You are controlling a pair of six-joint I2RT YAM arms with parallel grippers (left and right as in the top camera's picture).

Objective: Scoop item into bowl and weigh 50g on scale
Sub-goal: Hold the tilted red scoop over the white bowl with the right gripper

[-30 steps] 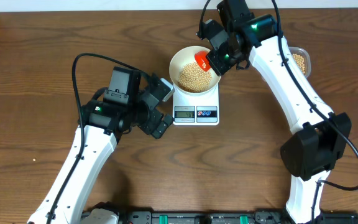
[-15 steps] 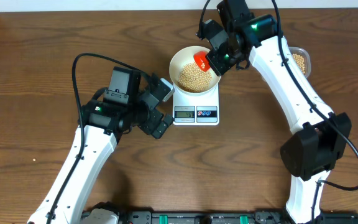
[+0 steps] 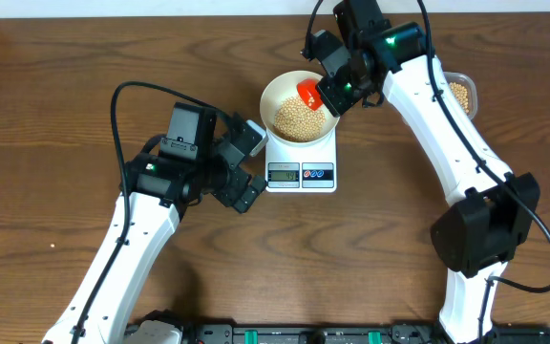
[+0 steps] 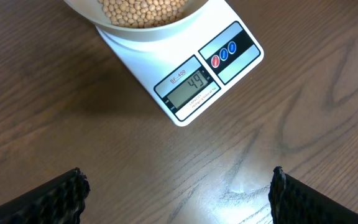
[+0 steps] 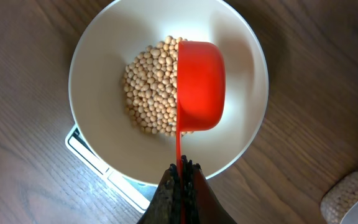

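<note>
The white bowl [image 3: 280,88] stands on the white scale [image 3: 301,162] and holds a heap of beige beans [image 3: 296,118]. In the left wrist view the scale's display [image 4: 189,85] reads 49. My right gripper [image 3: 337,94] is shut on the thin handle of a red scoop [image 5: 199,85], which is tipped on its side over the beans [image 5: 151,90] inside the bowl [image 5: 101,43]. My left gripper [image 3: 246,162] is open and empty, high over the bare table just left of the scale [image 4: 179,62].
A clear plastic tub [image 3: 461,94] with more beans stands at the right, behind my right arm; its corner shows in the right wrist view [image 5: 353,199]. The scale's red and blue buttons [image 4: 224,54] face the front.
</note>
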